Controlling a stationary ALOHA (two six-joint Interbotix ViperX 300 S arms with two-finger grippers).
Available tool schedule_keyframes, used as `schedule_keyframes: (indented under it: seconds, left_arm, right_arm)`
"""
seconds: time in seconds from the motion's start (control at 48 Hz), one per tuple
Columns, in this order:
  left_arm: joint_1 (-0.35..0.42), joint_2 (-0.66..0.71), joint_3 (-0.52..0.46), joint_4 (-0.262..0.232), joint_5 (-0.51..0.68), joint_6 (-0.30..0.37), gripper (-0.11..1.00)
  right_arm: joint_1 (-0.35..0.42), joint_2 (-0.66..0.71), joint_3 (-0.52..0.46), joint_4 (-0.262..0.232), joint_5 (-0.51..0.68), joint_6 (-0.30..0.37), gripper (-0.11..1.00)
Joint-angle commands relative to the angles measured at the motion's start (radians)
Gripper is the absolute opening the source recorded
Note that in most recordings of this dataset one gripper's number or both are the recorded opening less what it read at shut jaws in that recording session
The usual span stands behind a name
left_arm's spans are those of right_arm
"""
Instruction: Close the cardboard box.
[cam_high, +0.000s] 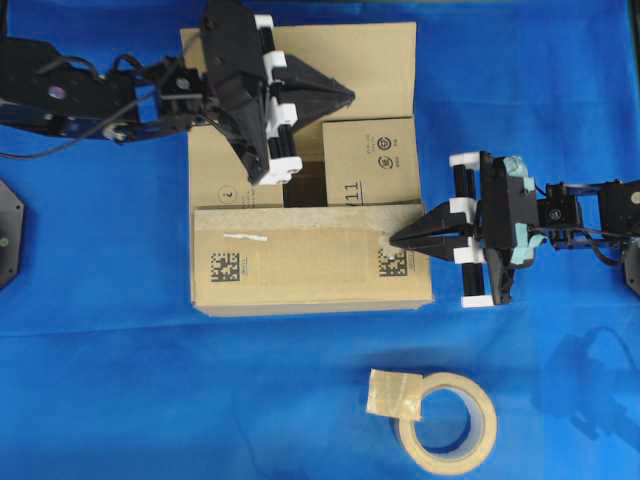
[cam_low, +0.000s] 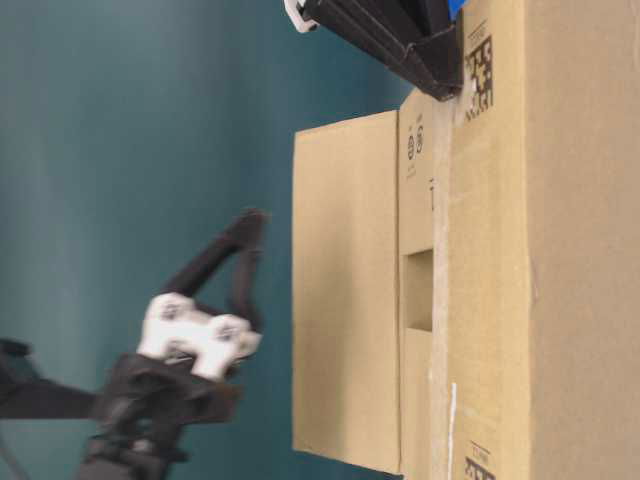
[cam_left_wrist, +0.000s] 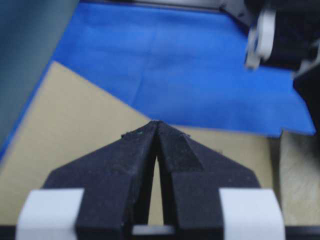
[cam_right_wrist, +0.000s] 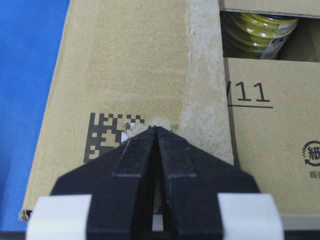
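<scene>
The cardboard box (cam_high: 300, 270) sits mid-table on the blue cloth. Its near flap (cam_right_wrist: 125, 65) is folded flat and carries two square codes (cam_right_wrist: 107, 137). Both side flaps are folded in, one printed "11" (cam_high: 368, 160). A gap (cam_high: 305, 185) between them shows the inside. The far flap (cam_high: 380, 60) is still up (cam_low: 345, 300). My left gripper (cam_high: 345, 97) is shut and empty over the far flap (cam_left_wrist: 75, 130), a little off it in the table-level view (cam_low: 248, 225). My right gripper (cam_high: 395, 240) is shut and empty, with its tip on the near flap's right code (cam_right_wrist: 156, 128).
A beige tape roll (cam_high: 447, 420) with a loose tape end lies on the cloth near the front, right of centre. A yellow-green item (cam_right_wrist: 255, 30) lies inside the box. Blue cloth (cam_high: 100, 380) surrounds the box.
</scene>
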Motion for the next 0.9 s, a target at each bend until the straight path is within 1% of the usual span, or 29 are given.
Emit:
schedule_keyframes:
  seconds: [0.0, 0.125, 0.25, 0.417, 0.563, 0.813, 0.876]
  left_arm:
    - [0.048, -0.061, -0.041, 0.000, 0.055, 0.002, 0.00]
    - [0.126, -0.083, -0.074, 0.000, 0.149, 0.029, 0.00]
    - [0.204, -0.063, -0.109, 0.000, 0.230, 0.072, 0.00]
    - [0.275, -0.018, -0.164, 0.000, 0.351, 0.086, 0.00]
    - [0.295, 0.018, -0.201, -0.002, 0.449, 0.086, 0.00]
    - [0.290, 0.074, -0.236, 0.000, 0.584, 0.071, 0.00]
    - [0.285, 0.074, -0.238, 0.000, 0.603, 0.069, 0.00]
  right_arm:
    - [0.003, -0.005, -0.020, 0.000, -0.011, -0.003, 0.00]
    - [0.003, -0.005, -0.020, 0.000, -0.014, -0.003, 0.00]
    - [0.003, -0.005, -0.020, 0.000, -0.017, -0.005, 0.00]
    - [0.000, -0.005, -0.021, 0.000, -0.021, -0.006, 0.00]
    - [-0.006, -0.005, -0.020, 0.000, -0.023, -0.006, 0.00]
    - [-0.009, -0.005, -0.020, 0.000, -0.023, -0.008, 0.00]
    - [-0.009, -0.005, -0.020, 0.000, -0.023, -0.008, 0.00]
